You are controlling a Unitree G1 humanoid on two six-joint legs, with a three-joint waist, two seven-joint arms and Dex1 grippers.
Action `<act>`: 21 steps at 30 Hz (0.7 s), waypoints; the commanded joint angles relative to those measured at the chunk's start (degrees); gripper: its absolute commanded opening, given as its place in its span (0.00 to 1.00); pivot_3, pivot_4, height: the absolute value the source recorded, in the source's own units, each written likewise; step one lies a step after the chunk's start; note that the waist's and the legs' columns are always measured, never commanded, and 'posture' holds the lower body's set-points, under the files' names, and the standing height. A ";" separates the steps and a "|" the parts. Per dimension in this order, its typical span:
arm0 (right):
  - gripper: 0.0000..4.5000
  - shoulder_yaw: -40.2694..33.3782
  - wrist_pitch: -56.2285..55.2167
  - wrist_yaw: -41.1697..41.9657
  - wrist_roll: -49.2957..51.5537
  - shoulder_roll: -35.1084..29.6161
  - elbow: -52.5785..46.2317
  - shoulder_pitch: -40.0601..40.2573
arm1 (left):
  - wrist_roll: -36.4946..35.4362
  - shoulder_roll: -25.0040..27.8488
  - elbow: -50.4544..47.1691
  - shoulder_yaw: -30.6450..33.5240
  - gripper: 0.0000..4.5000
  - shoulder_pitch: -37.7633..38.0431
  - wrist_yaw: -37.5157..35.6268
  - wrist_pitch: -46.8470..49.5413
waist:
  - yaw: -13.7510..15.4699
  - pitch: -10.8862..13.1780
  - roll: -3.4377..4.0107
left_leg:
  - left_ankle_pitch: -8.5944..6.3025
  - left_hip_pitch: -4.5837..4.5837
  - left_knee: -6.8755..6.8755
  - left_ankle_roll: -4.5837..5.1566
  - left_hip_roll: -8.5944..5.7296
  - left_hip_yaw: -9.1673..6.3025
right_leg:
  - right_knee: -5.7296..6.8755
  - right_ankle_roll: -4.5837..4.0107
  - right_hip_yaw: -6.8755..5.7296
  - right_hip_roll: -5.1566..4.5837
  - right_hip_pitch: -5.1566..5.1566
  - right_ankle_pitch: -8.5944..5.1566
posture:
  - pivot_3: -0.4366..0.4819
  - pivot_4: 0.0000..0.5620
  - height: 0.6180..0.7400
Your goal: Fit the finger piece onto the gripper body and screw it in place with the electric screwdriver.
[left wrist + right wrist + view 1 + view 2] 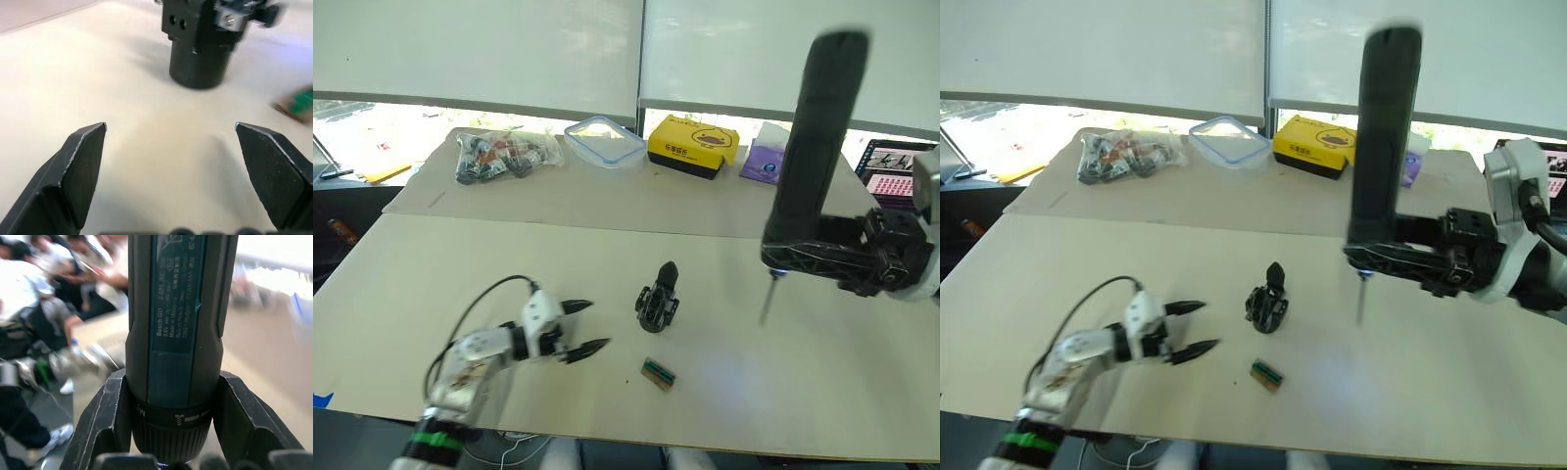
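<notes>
Left hand low over the pale beige desk, black fingers spread wide, nothing held. Just to its right, apart from the fingertips, chunky black ribbed gripper body upright on the desk, small black tapered finger piece rising from its top; joint between them hard to make out. Nearby in front, tiny green-and-brown block. Far right, right hand clamped around the long thick black electric screwdriver, upright, thin bit pointing down, tip blurred.
</notes>
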 commanded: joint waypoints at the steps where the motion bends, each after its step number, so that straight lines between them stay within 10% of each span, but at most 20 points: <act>1: 0.43 0.84 4.14 3.62 -7.09 -5.60 6.27 2.75 | -3.36 4.85 -1.73 3.55 0.99 0.95 -7.40 -2.44 | 0.48 0.12 0.13 | 0.00 -0.14 0.02 0.00 -0.01 0.02 | -0.02 0.00 0.00 -0.01 -0.12 0.00 | 0.48 0.27 1.00; 17: 0.43 40.43 5.51 9.62 -43.94 -7.56 27.97 -12.49 | -7.96 11.25 -6.54 10.71 0.99 6.71 -8.06 5.41 | 0.15 0.62 0.63 | 0.04 -1.06 0.03 -0.01 0.00 0.15 | 0.45 0.36 0.12 0.07 -1.44 0.26 | 0.48 0.27 1.00; 21: 0.80 41.70 1.37 12.65 -48.34 -7.20 31.02 -12.91 | -6.26 11.24 -5.97 11.87 1.00 8.04 -6.93 4.03 | 0.22 0.64 0.59 | 0.04 -1.06 0.08 -0.02 0.00 0.17 | 0.40 0.25 0.11 0.05 -1.42 0.10 | 0.48 0.27 1.00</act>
